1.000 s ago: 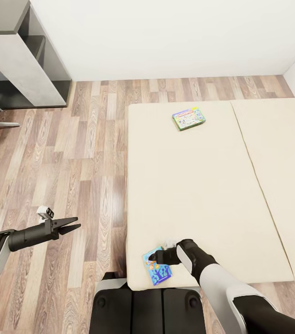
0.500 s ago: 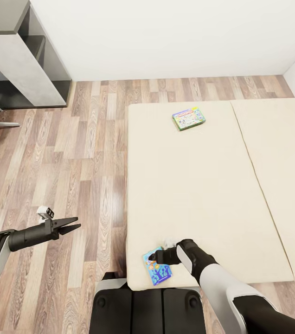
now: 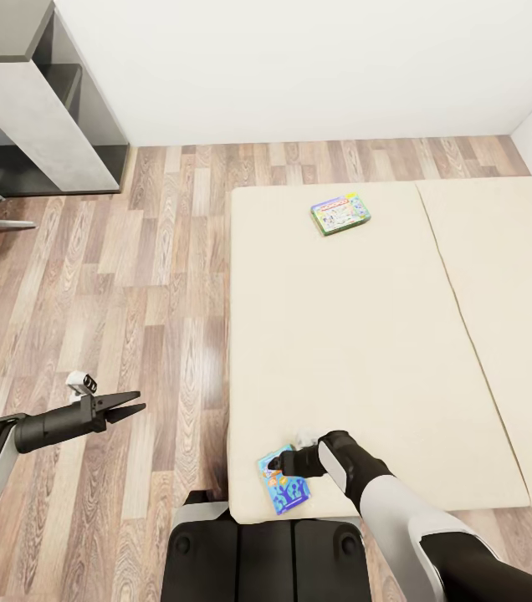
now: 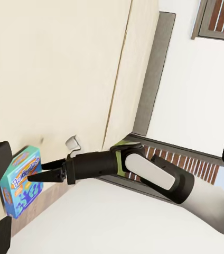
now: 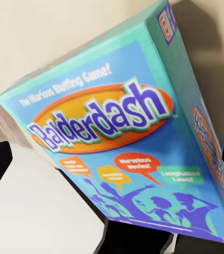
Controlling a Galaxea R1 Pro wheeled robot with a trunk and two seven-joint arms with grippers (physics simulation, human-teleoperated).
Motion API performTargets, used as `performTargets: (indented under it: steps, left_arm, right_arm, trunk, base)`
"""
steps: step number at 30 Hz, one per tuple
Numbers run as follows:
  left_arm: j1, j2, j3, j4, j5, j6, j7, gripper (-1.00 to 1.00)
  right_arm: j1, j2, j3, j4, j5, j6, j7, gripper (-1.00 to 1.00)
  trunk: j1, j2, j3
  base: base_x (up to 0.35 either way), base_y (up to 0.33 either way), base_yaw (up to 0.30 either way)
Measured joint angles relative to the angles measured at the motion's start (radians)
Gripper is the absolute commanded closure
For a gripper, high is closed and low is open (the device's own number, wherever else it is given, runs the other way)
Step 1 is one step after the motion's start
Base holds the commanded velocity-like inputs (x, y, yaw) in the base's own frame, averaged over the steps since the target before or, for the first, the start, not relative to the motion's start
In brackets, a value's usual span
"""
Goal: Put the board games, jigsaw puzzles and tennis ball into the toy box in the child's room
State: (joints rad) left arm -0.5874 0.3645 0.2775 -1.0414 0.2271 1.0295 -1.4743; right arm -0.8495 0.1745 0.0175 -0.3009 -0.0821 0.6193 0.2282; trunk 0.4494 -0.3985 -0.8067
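While the blue game box (image 3: 283,485) lies at the near left corner of the bed (image 3: 366,351), the right gripper (image 3: 280,462) reaches its edge, jaw width unclear, so closing and lifting seems next; the left gripper (image 3: 132,403) hangs wide open over the floor (image 3: 132,276).

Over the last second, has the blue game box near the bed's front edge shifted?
No. The blue game box lies at the same spot by the bed corner, with the right hand over it.
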Motion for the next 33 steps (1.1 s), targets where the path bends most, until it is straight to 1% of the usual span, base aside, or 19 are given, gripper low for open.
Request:
performTargets:
  steps: [7,10,16,33]
  left_arm:
    - [0.000,0.005,0.007,0.000,0.001,0.000,-0.001,-1.00]
    - [0.000,0.006,0.023,0.000,0.001,0.000,-0.001,-1.00]
    - [0.000,0.006,0.033,0.000,0.001,0.000,-0.001,-1.00]
    - [0.000,0.005,0.033,0.000,-0.001,0.000,-0.001,-1.00]
  right_arm:
    - [0.001,0.000,-0.002,0.000,0.000,0.045,0.007,-1.00]
    - [0.001,0.000,-0.002,-0.001,0.000,0.053,0.035,-1.00]
    - [0.001,0.000,-0.002,-0.001,0.000,0.057,0.077,-1.00]
    - [0.001,0.000,-0.002,0.000,0.000,0.052,0.089,-1.00]
  trunk:
    - [0.000,0.000,0.000]
    - [0.000,0.000,0.000]
    - [0.000,0.000,0.000]
    - [0.000,0.000,0.000]
  base:
    - [0.000,0.000,0.000]
    - [0.000,0.000,0.000]
    - [0.000,0.000,0.000]
    - [0.000,0.000,0.000]
